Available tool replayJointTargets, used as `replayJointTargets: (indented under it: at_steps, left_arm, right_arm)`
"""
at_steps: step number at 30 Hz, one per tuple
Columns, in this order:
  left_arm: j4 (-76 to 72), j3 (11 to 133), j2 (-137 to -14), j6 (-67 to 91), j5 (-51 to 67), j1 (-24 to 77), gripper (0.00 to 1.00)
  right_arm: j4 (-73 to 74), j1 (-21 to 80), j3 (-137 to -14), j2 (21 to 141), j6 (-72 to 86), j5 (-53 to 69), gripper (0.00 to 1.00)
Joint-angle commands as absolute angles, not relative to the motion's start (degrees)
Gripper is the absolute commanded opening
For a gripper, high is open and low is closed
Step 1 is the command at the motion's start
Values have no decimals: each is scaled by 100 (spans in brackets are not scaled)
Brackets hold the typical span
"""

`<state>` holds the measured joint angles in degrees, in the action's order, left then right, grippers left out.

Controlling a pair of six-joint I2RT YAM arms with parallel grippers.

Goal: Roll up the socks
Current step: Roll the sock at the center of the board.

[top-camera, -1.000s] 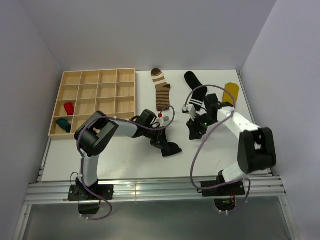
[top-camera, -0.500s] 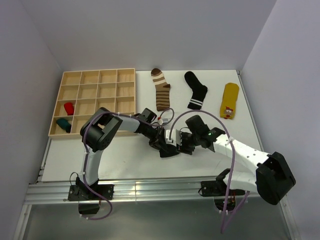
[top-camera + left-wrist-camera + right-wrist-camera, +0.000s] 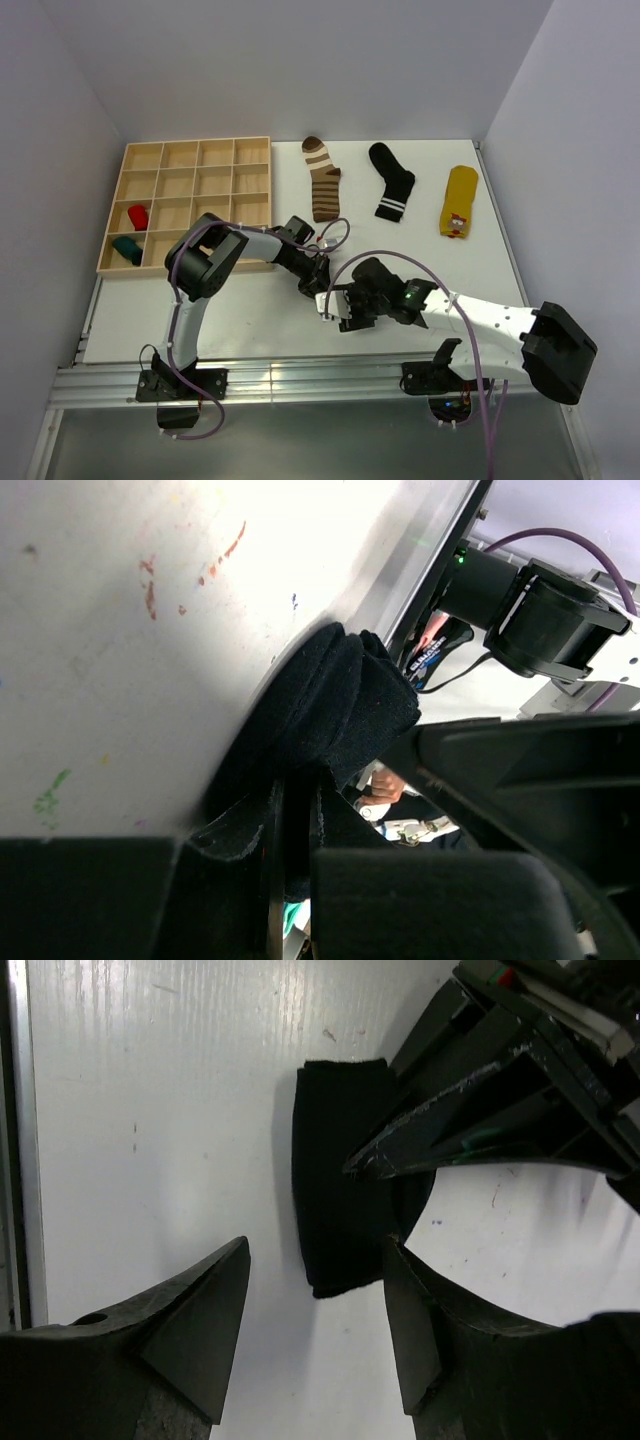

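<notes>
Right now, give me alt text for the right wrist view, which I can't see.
A bundled plain black sock lies on the white table, pinched from the upper right by the left gripper. The right gripper has its jaws open, straddling the sock's lower end.

A plain black sock (image 3: pixel 338 1215); a brown-and-cream striped sock (image 3: pixel 322 185); a white-banded black sock (image 3: pixel 393 182); a yellow sock (image 3: pixel 460 195).

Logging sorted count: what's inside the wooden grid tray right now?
The light wooden grid tray holds a red fabric bundle in its left column and a teal fabric bundle in the near-left corner cell. The left arm covers part of the near-right cells.
</notes>
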<state>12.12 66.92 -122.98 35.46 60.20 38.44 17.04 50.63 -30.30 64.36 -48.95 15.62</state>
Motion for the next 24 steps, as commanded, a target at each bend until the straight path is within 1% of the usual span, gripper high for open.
replayJointTargets:
  at_steps: [1,5,8,11,13,15,17,19,22,24]
  left_arm:
    - [1634,6662,-12604,3155,5335,3867,0]
    - [1652,6671,-12604,3111,5387,3867,0]
    - [1670,6671,-12586,3103,5431,3867,0]
    - [1670,6680,-12551,3067,5528,3858,0]
    - [1679,6688,-12533,3032,5625,3858,1]
    - [1679,6697,-12507,3015,5660,3858,2]
    - [1583,6645,-12402,3076,5625,3841,6]
    - [1135,6444,-12175,3374,5520,3780,15]
    - [600,6232,-11709,3717,5135,3656,27]
    - [405,6188,-11471,3866,4923,3613,32]
  right_arm:
    - [1231,5264,-2962,6565,-4939,1213,63]
    - [1090,5449,-2953,6855,-4931,1020,62]
    - [1090,5467,-3015,7127,-4896,985,55]
    - [1046,5458,-3050,7356,-4817,879,50]
    - [1037,5449,-3094,7496,-4720,835,35]
    - [1107,5432,-3164,7558,-4659,905,26]
    - [1344,5353,-3295,7628,-4632,1097,23]
    - [1616,5248,-3383,7690,-4614,1405,19]
    - [1914,5054,-3515,7839,-4640,1678,18]
    - [2100,4905,-3655,7980,-4684,1871,18]
